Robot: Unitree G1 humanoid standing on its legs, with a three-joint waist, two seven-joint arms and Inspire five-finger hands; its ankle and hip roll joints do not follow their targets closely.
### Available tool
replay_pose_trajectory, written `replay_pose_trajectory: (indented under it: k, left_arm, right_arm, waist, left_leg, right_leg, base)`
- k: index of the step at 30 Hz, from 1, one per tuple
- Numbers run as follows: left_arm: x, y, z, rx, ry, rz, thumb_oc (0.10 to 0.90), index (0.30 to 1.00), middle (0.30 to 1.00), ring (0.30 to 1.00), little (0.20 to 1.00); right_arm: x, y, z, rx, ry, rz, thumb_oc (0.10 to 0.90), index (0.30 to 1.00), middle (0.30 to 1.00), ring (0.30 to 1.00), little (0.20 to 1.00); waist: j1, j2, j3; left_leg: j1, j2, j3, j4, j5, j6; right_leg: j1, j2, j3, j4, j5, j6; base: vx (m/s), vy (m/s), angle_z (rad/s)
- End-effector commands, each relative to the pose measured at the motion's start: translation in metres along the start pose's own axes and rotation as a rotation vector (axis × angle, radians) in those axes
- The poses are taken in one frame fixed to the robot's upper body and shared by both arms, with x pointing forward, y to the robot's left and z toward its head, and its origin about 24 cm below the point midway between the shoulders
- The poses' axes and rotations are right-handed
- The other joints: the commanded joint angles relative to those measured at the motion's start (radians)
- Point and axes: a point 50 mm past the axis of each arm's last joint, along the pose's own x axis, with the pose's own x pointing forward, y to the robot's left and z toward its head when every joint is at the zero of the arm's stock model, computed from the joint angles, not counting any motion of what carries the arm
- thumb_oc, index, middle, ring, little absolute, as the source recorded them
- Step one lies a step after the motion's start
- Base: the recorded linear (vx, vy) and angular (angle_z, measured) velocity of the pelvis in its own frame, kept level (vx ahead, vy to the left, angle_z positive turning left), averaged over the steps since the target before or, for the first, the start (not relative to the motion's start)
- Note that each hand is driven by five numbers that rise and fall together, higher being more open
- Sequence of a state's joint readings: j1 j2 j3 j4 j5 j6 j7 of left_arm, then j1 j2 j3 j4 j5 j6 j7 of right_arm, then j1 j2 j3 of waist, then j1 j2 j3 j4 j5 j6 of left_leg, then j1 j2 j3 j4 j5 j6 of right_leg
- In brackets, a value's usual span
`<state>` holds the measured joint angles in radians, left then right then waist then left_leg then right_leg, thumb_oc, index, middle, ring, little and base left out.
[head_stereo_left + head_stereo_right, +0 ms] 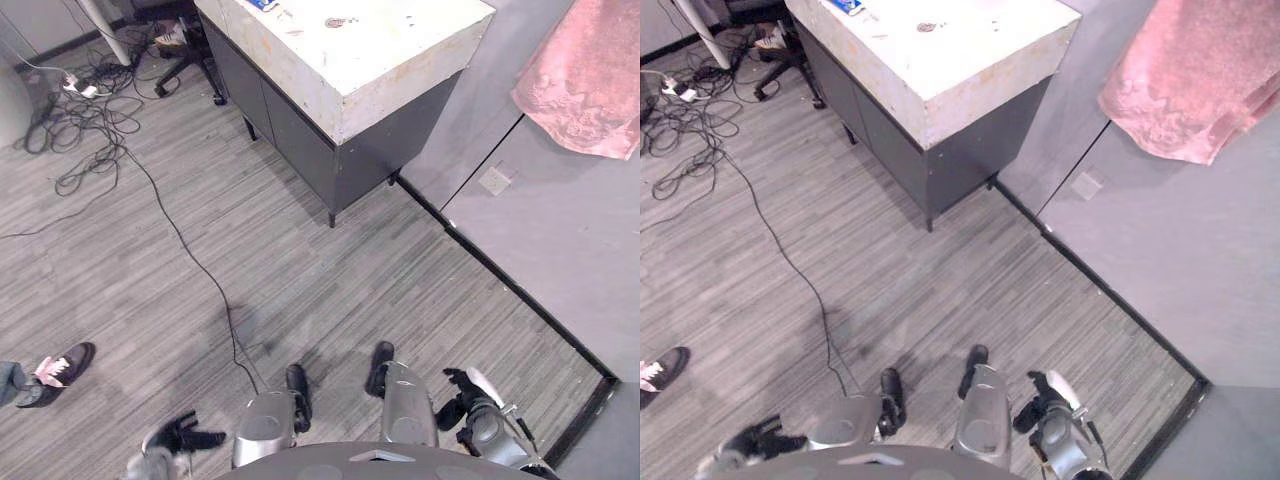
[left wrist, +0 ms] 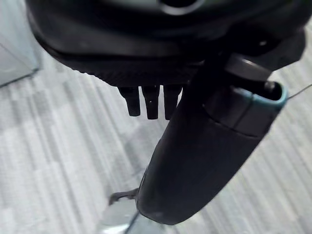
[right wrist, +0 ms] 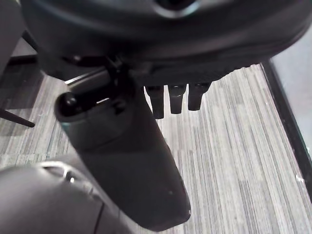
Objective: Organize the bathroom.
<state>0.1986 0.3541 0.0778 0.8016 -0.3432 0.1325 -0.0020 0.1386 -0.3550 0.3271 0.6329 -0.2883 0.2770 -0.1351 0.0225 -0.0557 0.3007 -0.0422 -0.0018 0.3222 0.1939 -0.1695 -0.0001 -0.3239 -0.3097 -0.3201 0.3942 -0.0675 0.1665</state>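
Observation:
A pink towel hangs on the grey wall at the upper right. A dark cabinet with a worn white top stands ahead; a small blue item lies at the top's far edge. My left hand hangs low at my left side above the wooden floor, its fingers straight and holding nothing. My right hand hangs at my right side near the wall, its fingers also straight and empty.
A tangle of cables covers the floor at the far left, beside a chair base. A person's shoe stands at the left edge. A wall socket sits low on the wall by the black skirting.

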Motion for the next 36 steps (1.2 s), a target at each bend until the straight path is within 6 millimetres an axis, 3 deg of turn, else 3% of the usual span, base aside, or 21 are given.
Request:
replay_pose_trajectory:
  k: [1, 2, 4, 5, 6, 8, 9, 11, 13, 15, 17, 19, 20, 22, 24, 26, 28, 29, 30, 34, 36]
  left_arm:
    - [-0.004, -0.002, 0.015, 0.074, -0.048, -0.038, 0.8, 0.9, 0.9, 0.9, 0.9]
    - [-0.004, -0.002, 0.015, 0.079, -0.047, -0.041, 0.8, 0.9, 0.9, 0.9, 0.9]
    - [-0.006, -0.008, 0.006, 0.077, -0.039, -0.062, 0.8, 0.9, 0.9, 0.9, 0.9]
    - [-0.008, -0.011, -0.001, 0.071, -0.03, -0.062, 0.8, 0.9, 0.9, 0.9, 0.9]
    - [-0.009, -0.013, -0.006, 0.066, -0.021, -0.058, 0.8, 0.9, 0.9, 0.9, 0.9]
    - [-0.008, -0.014, -0.011, 0.063, -0.012, -0.048, 0.8, 0.9, 0.9, 0.9, 0.9]
    - [-0.008, -0.013, -0.015, 0.054, -0.004, -0.039, 0.8, 0.9, 0.9, 0.9, 0.9]
    - [-0.006, -0.009, -0.02, 0.018, 0.009, -0.019, 0.8, 0.9, 0.9, 0.9, 0.9]
    - [-0.006, -0.007, -0.021, 0.004, 0.014, -0.01, 0.8, 0.9, 0.9, 0.9, 0.9]
    - [-0.005, -0.004, -0.028, -0.022, 0.032, 0.016, 0.8, 0.9, 0.9, 0.9, 0.9]
    - [-0.007, -0.004, -0.035, -0.035, 0.041, 0.024, 0.8, 0.9, 0.9, 0.9, 0.9]
    - [-0.007, -0.004, -0.038, -0.043, 0.045, 0.03, 0.8, 0.9, 0.9, 0.9, 0.9]
    - [-0.007, -0.004, -0.038, -0.043, 0.045, 0.03, 0.8, 0.9, 0.9, 0.9, 0.9]
    - [-0.001, -0.006, -0.024, -0.027, 0.03, 0.03, 0.8, 0.9, 0.9, 0.9, 0.9]
    - [-0.001, -0.005, -0.018, -0.043, 0.012, 0.024, 0.8, 0.9, 0.9, 0.9, 0.9]
    - [-0.002, -0.001, -0.016, -0.061, 0.003, 0.04, 0.8, 0.9, 0.9, 0.9, 0.9]
    - [-0.004, 0.005, -0.019, -0.071, 0.003, 0.063, 0.8, 0.9, 0.9, 0.9, 0.9]
    - [-0.005, 0.008, -0.021, -0.08, 0.004, 0.078, 0.8, 0.9, 0.9, 0.9, 0.9]
    - [-0.006, 0.011, -0.023, -0.109, 0.004, 0.107, 0.8, 0.9, 0.9, 0.9, 0.9]
    - [-0.004, 0.015, -0.014, -0.082, 0.009, 0.13, 0.8, 0.9, 0.9, 0.9, 0.9]
    - [-0.003, 0.014, -0.009, -0.075, 0.009, 0.132, 0.8, 0.9, 0.9, 0.9, 0.9]
  right_arm:
    - [0.005, -0.021, 0.021, 0.036, -0.062, -0.07, 0.8, 0.9, 0.9, 0.9, 0.9]
    - [0.005, -0.021, 0.02, 0.039, -0.059, -0.068, 0.8, 0.9, 0.9, 0.9, 0.9]
    - [0.002, -0.019, 0.017, 0.029, -0.049, -0.053, 0.8, 0.9, 0.9, 0.9, 0.9]
    - [0.001, -0.016, 0.013, 0.024, -0.041, -0.035, 0.8, 0.9, 0.9, 0.9, 0.9]
    - [0.001, -0.015, 0.011, 0.021, -0.038, -0.026, 0.8, 0.9, 0.9, 0.9, 0.9]
    - [0.003, -0.014, 0.008, 0.029, -0.03, -0.021, 0.8, 0.9, 0.9, 0.9, 0.9]
    - [0.004, -0.015, 0.007, 0.035, -0.028, -0.02, 0.8, 0.9, 0.9, 0.9, 0.9]
    - [0.006, -0.018, 0.008, 0.041, -0.033, -0.028, 0.8, 0.9, 0.9, 0.9, 0.9]
    - [0.007, -0.019, 0.009, 0.047, -0.038, -0.034, 0.8, 0.9, 0.9, 0.9, 0.9]
    - [0.008, -0.026, 0.009, 0.078, -0.047, -0.059, 0.8, 0.9, 0.9, 0.9, 0.9]
    - [0.008, -0.03, 0.009, 0.088, -0.058, -0.076, 0.8, 0.9, 0.9, 0.9, 0.9]
    - [0.008, -0.033, 0.011, 0.089, -0.07, -0.084, 0.8, 0.9, 0.9, 0.9, 0.9]
    - [0.008, -0.033, 0.011, 0.089, -0.07, -0.084, 0.8, 0.9, 0.9, 0.9, 0.9]
    - [0.006, -0.032, 0.002, 0.098, -0.064, -0.102, 0.8, 0.9, 0.9, 0.9, 0.9]
    - [0.005, -0.031, 0.002, 0.088, -0.066, -0.107, 0.8, 0.9, 0.9, 0.9, 0.9]
    - [0.005, -0.031, 0.007, 0.046, -0.085, -0.111, 0.8, 0.9, 0.9, 0.9, 0.9]
    - [0.006, -0.03, 0.015, 0.026, -0.105, -0.104, 0.8, 0.9, 0.9, 0.9, 0.9]
    - [0.006, -0.029, 0.018, 0.017, -0.114, -0.099, 0.8, 0.9, 0.9, 0.9, 0.9]
    - [0.007, -0.027, 0.024, 0.014, -0.125, -0.091, 0.8, 0.9, 0.9, 0.9, 0.9]
    - [0.004, -0.018, 0.022, 0.049, -0.129, -0.079, 0.8, 0.9, 0.9, 0.9, 0.9]
    - [0.005, -0.016, 0.024, 0.054, -0.129, -0.074, 0.8, 0.9, 0.9, 0.9, 0.9]
  waist:
    - [-0.007, 0.011, -0.03]
    - [-0.008, 0.012, -0.033]
    - [-0.004, 0.009, -0.056]
    - [0.014, -0.006, -0.059]
    - [0.025, -0.009, -0.061]
    - [0.036, -0.012, -0.06]
    - [0.043, -0.008, -0.056]
    - [0.04, 0.021, -0.057]
    - [0.04, 0.032, -0.064]
    - [0.055, 0.063, -0.064]
    - [0.054, 0.068, -0.059]
    - [0.042, 0.066, -0.061]
    - [0.042, 0.066, -0.061]
    - [0.016, 0.061, -0.062]
    - [0.018, 0.06, -0.061]
    - [0.034, 0.061, -0.057]
    - [0.064, 0.059, -0.055]
    - [0.078, 0.06, -0.057]
    - [0.086, 0.062, -0.065]
    - [0.068, 0.058, -0.101]
    - [0.085, 0.044, -0.111]
  left_leg:
    - [0.061, 0.119, -0.047, 0.247, -0.104, -0.059]
    - [0.062, 0.121, -0.052, 0.256, -0.097, -0.063]
    - [0.021, 0.122, -0.138, 0.491, 0.022, -0.111]
    - [-0.086, 0.096, -0.227, 0.734, 0.081, -0.109]
    - [-0.15, 0.078, -0.269, 0.821, 0.087, -0.095]
    - [-0.21, 0.064, -0.286, 0.831, 0.087, -0.069]
    - [-0.243, 0.076, -0.291, 0.768, 0.087, -0.05]
    - [-0.18, 0.154, -0.292, 0.386, 0.148, -0.059]
    - [-0.162, 0.165, -0.322, 0.242, 0.183, -0.069]
    - [-0.105, 0.183, -0.486, -0.075, 0.248, -0.11]
    - [-0.094, 0.162, -0.547, -0.061, 0.23, -0.112]
    - [-0.075, 0.139, -0.52, -0.008, 0.154, -0.106]
    - [-0.075, 0.139, -0.52, -0.008, 0.154, -0.106]
    - [-0.082, 0.056, -0.43, 0.066, 0.072, -0.068]
    - [-0.069, 0.033, -0.415, 0.06, 0.06, -0.05]
    - [-0.032, -0.001, -0.371, 0.039, 0.033, -0.026]
    - [-0.002, -0.005, -0.289, 0.023, 0.011, -0.015]
    - [0.01, 0.0, -0.248, 0.013, 0.009, -0.011]
    - [0.027, 0.006, -0.208, -0.008, 0.013, -0.004]
    - [0.018, -0.003, -0.252, -0.025, 0.035, 0.009]
    - [0.005, -0.008, -0.248, -0.018, 0.044, -0.014]
  right_leg:
    - [0.109, 0.055, 0.031, -0.176, 0.089, -0.014]
    - [0.112, 0.06, 0.031, -0.178, 0.088, -0.019]
    - [0.156, 0.107, 0.034, -0.211, 0.067, -0.081]
    - [0.204, 0.135, 0.057, -0.234, 0.051, -0.123]
    - [0.223, 0.151, 0.078, -0.239, 0.043, -0.139]
    - [0.241, 0.161, 0.113, -0.24, 0.027, -0.151]
    - [0.252, 0.172, 0.147, -0.235, 0.015, -0.154]
    - [0.265, 0.192, 0.207, -0.217, -0.022, -0.141]
    - [0.264, 0.193, 0.229, -0.218, -0.029, -0.127]
    - [0.282, 0.192, 0.34, -0.214, -0.054, -0.083]
    - [0.281, 0.174, 0.397, -0.204, -0.058, -0.066]
    - [0.262, 0.137, 0.418, -0.175, -0.057, -0.047]
    - [0.262, 0.137, 0.418, -0.175, -0.057, -0.047]
    - [0.253, 0.044, 0.391, -0.179, -0.005, 0.001]
    - [0.247, 0.016, 0.373, -0.187, 0.021, 0.021]
    - [0.217, -0.043, 0.303, -0.192, 0.096, 0.033]
    - [0.186, -0.081, 0.16, -0.179, 0.129, 0.042]
    - [0.184, -0.084, 0.097, -0.166, 0.128, 0.043]
    - [0.178, -0.043, 0.077, -0.122, 0.105, 0.034]
    - [0.184, 0.105, 0.138, -0.071, 0.02, -0.011]
    - [0.231, 0.124, 0.07, -0.168, 0.002, -0.033]
  base:
    - [0.27, -0.15, -0.05]
    - [0.22, -0.1, -0.02]
    - [0.26, -0.137, -0.18]
    - [0.27, -0.12, -0.6]
    - [0.27, -0.063, -0.82]
    - [0.17, 0.046, -0.79]
    - [0.21, 0.192, -1.0]
    - [0.25, 0.361, -0.99]
    - [0.17, 0.327, -0.83]
    - [0.29, 0.62, -0.81]
    - [0.12, 0.489, -1.08]
    - [0.02, 0.32, -1.13]
    - [0.03, 0.515, -1.03]
    - [0.01, 0.638, -0.65]
    - [-0.02, 0.337, -0.36]
    - [-0.06, 0.332, -0.83]
    - [-0.07, 0.195, -0.85]
    - [-0.06, 0.126, -1.3]
    - [-0.06, 0.097, -1.34]
    - [-0.01, -0.022, -0.34]
    - [0.0, -0.143, 0.31]
